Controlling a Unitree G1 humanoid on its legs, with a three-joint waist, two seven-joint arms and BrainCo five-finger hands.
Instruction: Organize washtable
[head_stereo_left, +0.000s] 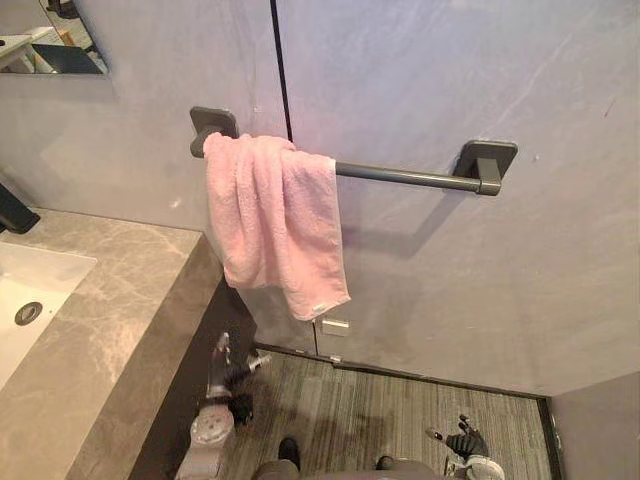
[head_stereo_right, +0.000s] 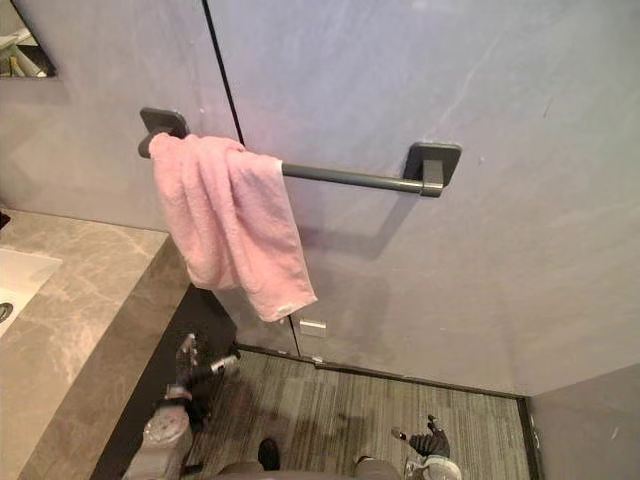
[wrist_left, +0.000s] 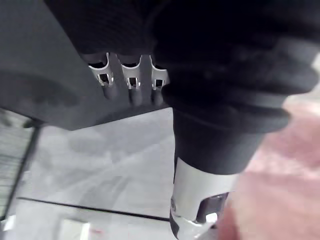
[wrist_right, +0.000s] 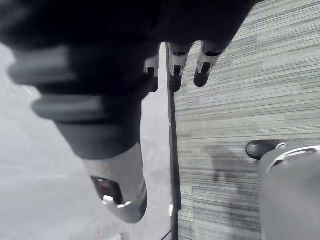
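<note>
The washtable (head_stereo_left: 110, 300) sits on your left, and the pink towel (head_stereo_left: 275, 220) hangs bunched at the left end of the bar (head_stereo_left: 400, 176) on the far wall. Your left hand (head_stereo_left: 228, 380) and right hand (head_stereo_left: 466, 441) hang low and near, fingers loose, holding nothing. Pull one corner too hard and the towel could slide off onto the floor (head_stereo_left: 380, 410).

- Sink (head_stereo_left: 35, 285), up on the counter (head_stereo_left: 120, 320) above the left hand (head_stereo_left: 225, 378): sliced by the frame edge, only a corner and the drain show.
- Dark fixture (head_stereo_left: 15, 212) behind it: just a stub, can't tell what.
- Mirror (head_stereo_left: 50, 40), high over that hand: cut at the corner, reflections too small to read.
- Towel bar (head_stereo_left: 400, 176): the end above the left hand is buried under the pink towel (head_stereo_left: 275, 220).
- Left wrist view: the towel is a pink blur past the thumb.
- Right hand (head_stereo_left: 466, 442): wrist clipped by the bottom edge.
</note>
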